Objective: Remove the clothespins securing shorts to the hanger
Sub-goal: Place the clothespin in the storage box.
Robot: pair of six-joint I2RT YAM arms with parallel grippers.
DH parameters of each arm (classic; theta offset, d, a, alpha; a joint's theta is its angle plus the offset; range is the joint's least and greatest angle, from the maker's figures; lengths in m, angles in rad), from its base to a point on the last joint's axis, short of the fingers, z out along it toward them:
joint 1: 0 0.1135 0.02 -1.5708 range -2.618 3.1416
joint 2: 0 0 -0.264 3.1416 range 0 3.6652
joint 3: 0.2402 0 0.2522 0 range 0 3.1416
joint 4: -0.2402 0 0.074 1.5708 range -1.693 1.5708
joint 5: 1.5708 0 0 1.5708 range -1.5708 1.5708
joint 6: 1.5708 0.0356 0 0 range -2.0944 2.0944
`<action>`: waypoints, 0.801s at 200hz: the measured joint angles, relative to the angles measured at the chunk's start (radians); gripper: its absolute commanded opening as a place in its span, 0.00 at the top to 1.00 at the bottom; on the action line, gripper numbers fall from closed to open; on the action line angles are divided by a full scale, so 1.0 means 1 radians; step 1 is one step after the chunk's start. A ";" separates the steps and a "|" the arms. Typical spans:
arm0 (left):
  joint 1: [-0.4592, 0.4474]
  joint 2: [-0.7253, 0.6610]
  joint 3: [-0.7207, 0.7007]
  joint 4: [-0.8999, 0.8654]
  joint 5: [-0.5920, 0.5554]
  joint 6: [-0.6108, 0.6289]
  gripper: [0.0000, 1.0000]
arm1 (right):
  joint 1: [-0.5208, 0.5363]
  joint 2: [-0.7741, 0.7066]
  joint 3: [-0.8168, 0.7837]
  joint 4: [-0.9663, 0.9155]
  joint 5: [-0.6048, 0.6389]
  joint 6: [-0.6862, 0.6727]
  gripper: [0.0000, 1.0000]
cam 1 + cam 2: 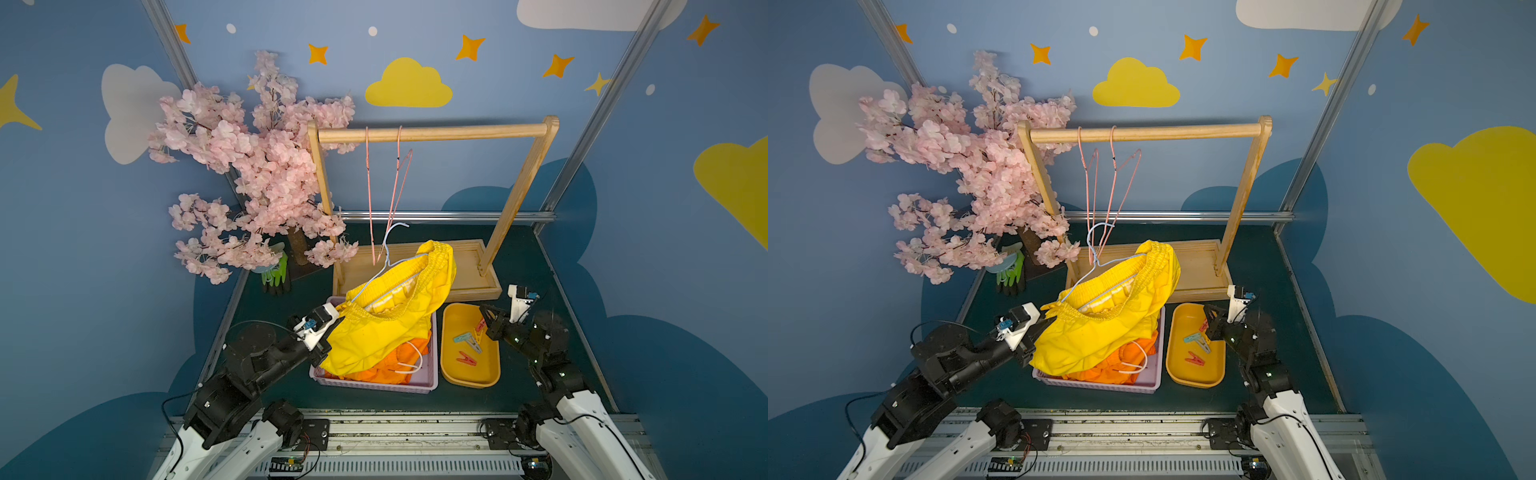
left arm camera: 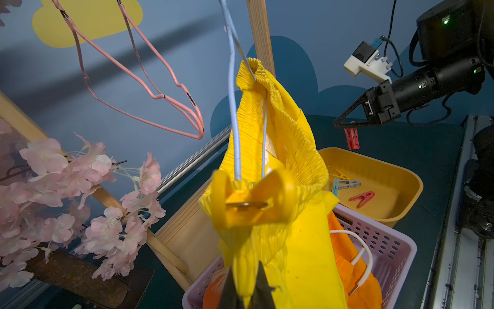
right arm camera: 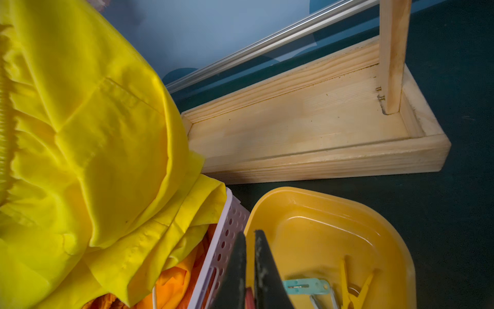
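Overhead, we see a dark green worktop [image 1: 415, 401] boxed in by blue walls [image 1: 498, 124] with yellow cloud decals [image 1: 409, 85] and aluminium posts [image 1: 599, 112]. Near the front edge a lilac basket [image 1: 374, 384] holds orange shorts [image 1: 365, 374]. A yellow tray [image 1: 469, 376] with loose clothespins [image 1: 466, 358] sits just beside it, toward the right edge. Our left gripper [image 2: 246, 291] is clamped on the yellow shorts [image 1: 386, 328], just below a yellow clothespin [image 2: 248, 204] pinning their waistband to a blue wire hanger [image 2: 234, 133]. Our right gripper [image 2: 339, 124] pinches a red clothespin [image 2: 352, 137] above the tray. A wooden rack [image 1: 432, 133] lines the back edge.
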 measured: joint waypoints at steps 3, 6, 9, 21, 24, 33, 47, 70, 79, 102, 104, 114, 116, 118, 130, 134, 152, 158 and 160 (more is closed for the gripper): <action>0.000 0.000 0.000 0.000 0.000 0.000 0.97 | 0.005 0.009 -0.002 0.001 0.006 0.000 1.00; 0.000 0.000 0.000 0.000 0.001 0.000 0.97 | 0.008 0.015 -0.003 0.003 0.011 0.000 1.00; 0.000 0.000 0.000 0.000 0.001 0.000 0.97 | 0.013 0.026 -0.005 0.007 0.016 0.002 1.00; 0.000 0.000 0.000 0.000 0.003 -0.002 0.97 | 0.030 0.065 -0.009 0.018 0.035 0.004 1.00; 0.000 0.000 0.000 0.000 0.004 -0.003 0.97 | 0.035 0.077 -0.010 0.021 0.038 0.004 1.00; 0.000 0.000 0.000 0.000 0.006 -0.004 0.97 | 0.048 0.117 -0.011 0.027 0.050 0.007 1.00; 0.000 0.000 0.000 0.000 0.008 -0.006 0.97 | 0.066 0.192 -0.011 0.040 0.069 0.008 1.00; 0.000 0.001 0.000 0.000 0.015 -0.008 0.97 | 0.090 0.320 -0.011 0.066 0.090 0.007 1.00; 0.000 0.003 0.000 -0.001 0.020 -0.011 0.97 | 0.100 0.359 -0.011 0.075 0.101 0.006 1.00; 0.000 0.014 0.000 -0.006 0.042 -0.016 0.97 | 0.124 0.426 -0.011 0.100 0.126 0.002 1.00; 0.000 0.014 0.000 -0.007 0.043 -0.016 0.97 | 0.126 0.430 -0.011 0.102 0.127 0.000 1.00; 0.000 0.018 0.000 -0.010 0.056 -0.022 0.97 | 0.132 0.445 -0.010 0.109 0.135 -0.003 1.00; 0.000 0.019 0.000 -0.010 0.059 -0.023 0.97 | 0.133 0.447 -0.010 0.109 0.136 -0.004 0.99; 0.000 0.019 0.000 -0.010 0.062 -0.024 0.97 | 0.134 0.449 -0.010 0.109 0.137 -0.005 0.98; 0.000 0.019 0.000 -0.009 0.082 -0.035 0.97 | 0.138 0.462 -0.009 0.111 0.143 -0.011 0.91; 0.000 0.019 0.000 -0.008 0.090 -0.039 0.97 | 0.139 0.465 -0.008 0.110 0.145 -0.012 0.88; 0.000 0.019 0.000 -0.005 0.128 -0.052 0.97 | 0.140 0.470 -0.004 0.108 0.150 -0.023 0.72; 0.000 0.020 0.000 -0.005 0.140 -0.057 0.97 | 0.140 0.470 -0.003 0.108 0.152 -0.023 0.68; 0.000 0.020 0.000 -0.005 0.144 -0.058 0.97 | 0.140 0.470 -0.002 0.108 0.153 -0.027 0.67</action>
